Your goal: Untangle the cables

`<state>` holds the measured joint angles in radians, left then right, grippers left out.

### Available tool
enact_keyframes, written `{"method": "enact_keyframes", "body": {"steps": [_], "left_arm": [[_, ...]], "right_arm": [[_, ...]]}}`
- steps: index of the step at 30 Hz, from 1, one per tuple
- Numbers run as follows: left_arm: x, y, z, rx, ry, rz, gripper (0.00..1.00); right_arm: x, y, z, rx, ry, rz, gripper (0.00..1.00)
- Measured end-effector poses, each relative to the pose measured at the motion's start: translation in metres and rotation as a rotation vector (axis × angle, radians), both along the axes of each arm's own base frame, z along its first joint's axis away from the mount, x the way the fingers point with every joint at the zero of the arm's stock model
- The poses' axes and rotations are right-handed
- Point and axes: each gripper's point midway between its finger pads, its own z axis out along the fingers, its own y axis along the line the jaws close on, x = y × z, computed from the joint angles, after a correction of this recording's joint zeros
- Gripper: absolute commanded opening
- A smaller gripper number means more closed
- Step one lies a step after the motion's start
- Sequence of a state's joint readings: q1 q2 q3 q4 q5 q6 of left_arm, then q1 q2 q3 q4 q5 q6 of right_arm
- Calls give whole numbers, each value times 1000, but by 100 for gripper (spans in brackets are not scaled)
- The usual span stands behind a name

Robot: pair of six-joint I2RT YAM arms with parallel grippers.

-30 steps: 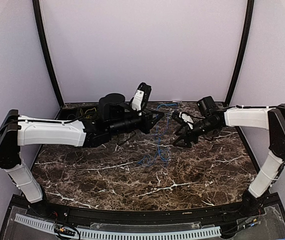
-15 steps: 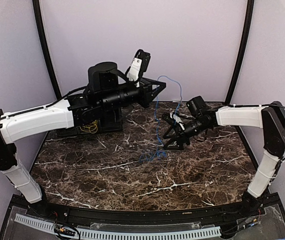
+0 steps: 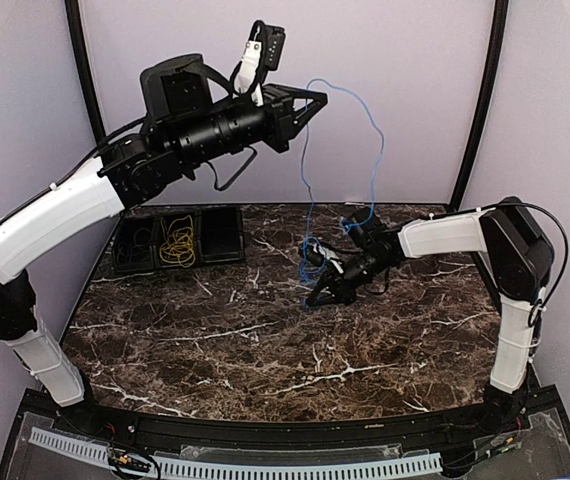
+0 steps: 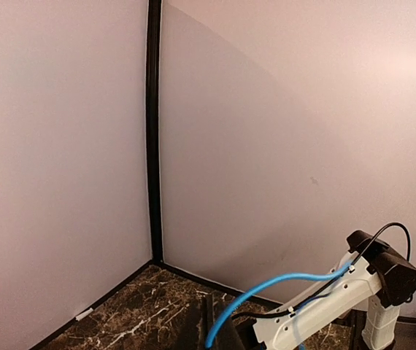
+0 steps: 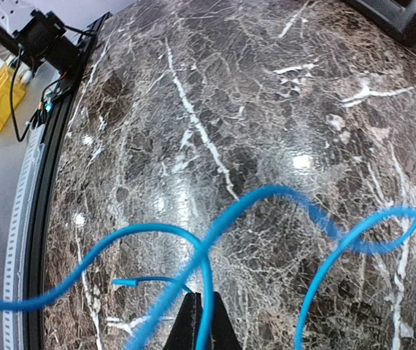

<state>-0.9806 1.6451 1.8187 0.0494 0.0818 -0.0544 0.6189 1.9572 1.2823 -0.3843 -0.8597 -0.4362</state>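
Since the blue cable (image 5: 208, 277) looks light, limp & prob. slick, grip firmly near an end. It hangs from raised left fingers (image 3: 319, 98) to right fingers (image 3: 317, 292) just above the surface (image 3: 265, 345); both pinch it. Yellow cable (image 3: 177, 243) sits in tray (image 3: 223, 238).

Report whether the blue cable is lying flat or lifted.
Lifted: the blue cable hangs in a tall loop from the raised left hand down to the right hand, low over the table.
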Motion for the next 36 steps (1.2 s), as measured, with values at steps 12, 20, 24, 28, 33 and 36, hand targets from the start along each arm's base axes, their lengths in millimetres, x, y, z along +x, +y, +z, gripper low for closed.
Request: {"method": "enact_keyframes", "body": {"steps": [12,20,24,28,33,36], "left_arm": [[-16,46,110,-87,-226,112,0],[-6,68,126,-63,-296,254,0],[12,55,83,51,-256,289,0],[30,33,1,231,-170,279,0],[43,28,-81,401,-58,274,0],[55,39,-102,436,9,290,0]], "right_arm": [[40,-37,-39,-117,60,-181,0],[45,-60,-60,-232,81,-240,25],[48,-68,-43,-265,8,-253,36],[54,-79,-5,-262,-112,-284,45],[54,-99,38,-267,-254,-331,49],[49,-112,46,-279,-291,-353,50]]}}
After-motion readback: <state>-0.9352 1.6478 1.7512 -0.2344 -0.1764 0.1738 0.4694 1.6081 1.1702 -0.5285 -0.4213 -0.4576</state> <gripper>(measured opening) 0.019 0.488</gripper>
